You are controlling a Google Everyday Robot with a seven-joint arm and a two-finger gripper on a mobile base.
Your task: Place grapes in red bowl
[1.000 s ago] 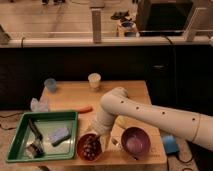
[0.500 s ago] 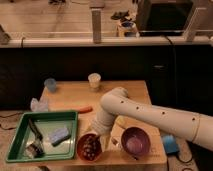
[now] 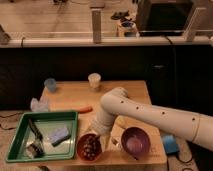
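1. Here, the gripper hung just above the back rim of the red bowl, at the end of a white arm reaching in from the right; whether it was apart or together could not be told.
2. The grapes lay as a dark cluster inside the red bowl, directly below the gripper.
3. Judged from this, the placing looked nearly done; a good finish would be a straight lift up, so nothing catches the bowl's rim or drags the bunch out.
4. It was unclear whether the gripper touched the grapes.
5. A purple bowl stood just right of the red bowl, a green tray just left of it.
6. The arm hid part of the wooden table behind the red bowl.
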